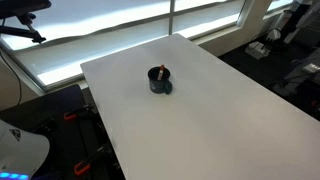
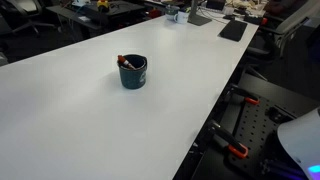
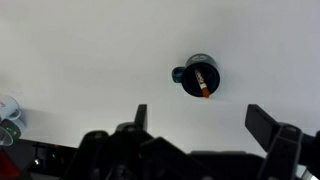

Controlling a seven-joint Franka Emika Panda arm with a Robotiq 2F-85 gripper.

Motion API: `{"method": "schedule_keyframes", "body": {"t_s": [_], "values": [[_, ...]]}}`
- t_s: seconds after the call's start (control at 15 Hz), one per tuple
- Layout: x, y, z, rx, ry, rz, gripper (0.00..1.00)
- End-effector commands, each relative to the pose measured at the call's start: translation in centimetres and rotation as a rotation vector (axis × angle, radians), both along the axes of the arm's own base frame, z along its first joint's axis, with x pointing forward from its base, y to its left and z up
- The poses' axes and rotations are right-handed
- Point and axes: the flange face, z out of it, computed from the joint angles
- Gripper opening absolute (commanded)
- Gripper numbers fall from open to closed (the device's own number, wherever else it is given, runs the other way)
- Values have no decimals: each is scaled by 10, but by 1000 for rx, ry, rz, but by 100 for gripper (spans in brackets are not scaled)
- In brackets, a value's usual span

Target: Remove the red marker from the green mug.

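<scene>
The red marker stands inside the green mug on a white desk. Seen from above in the wrist view, the marker's long axis slants across the mug's mouth from upper left to lower right. In an exterior view the marker leans against the rim, its upper end poking just past it. Which end is up is hard to tell at this size. The mug's small handle points left in the wrist view. The gripper hangs high, well apart from the mug, its fingers spread wide and empty. Bare desk surrounds the mug on every side, with the edges well apart from it. Dark clutter lies at the far end and along the side.
</scene>
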Motion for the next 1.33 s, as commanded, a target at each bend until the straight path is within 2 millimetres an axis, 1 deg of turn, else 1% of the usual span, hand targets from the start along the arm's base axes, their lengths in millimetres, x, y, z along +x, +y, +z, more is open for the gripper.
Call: {"method": "schedule_keyframes", "body": {"t_s": [0.0,1.07,1.13,1.27], "values": [[0,0,1,0,1,0,100],[0,0,1,0,1,0,100],[2,0,0,3,4,-1,100],[13,-4,-4,11,23,1,100]]}}
